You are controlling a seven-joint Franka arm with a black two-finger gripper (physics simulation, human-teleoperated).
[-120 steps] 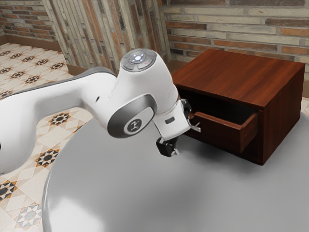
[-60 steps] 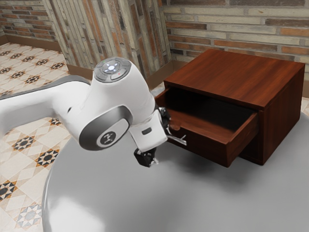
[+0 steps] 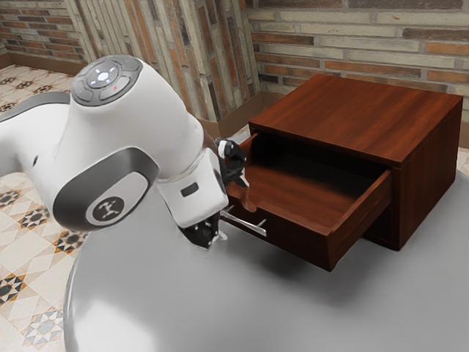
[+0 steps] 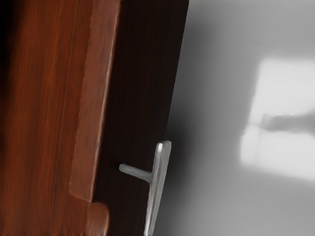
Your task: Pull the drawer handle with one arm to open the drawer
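Note:
A dark wooden cabinet (image 3: 359, 110) stands on the grey round table (image 3: 256, 308). Its drawer (image 3: 308, 198) is pulled well out toward the exterior view's left, showing a bare wooden floor inside. A thin metal handle (image 3: 249, 224) runs along the drawer front. My gripper (image 3: 209, 236) hangs below the white hand at the handle's near end, its black fingers spread wide open. In the wrist view the handle (image 4: 158, 182) stands off the dark drawer front (image 4: 142, 88) on a short post, running down under my hand.
My arm's bulky white elbow (image 3: 124, 154) fills the exterior view's left in front of the drawer. Grey tabletop (image 4: 221, 196) spreads out in front of the cabinet. Brick walls and a tiled floor (image 3: 29, 110) lie beyond the table edge.
My hand has moved toward the exterior view's left, and the drawer has slid out with it, from slightly open to well open.

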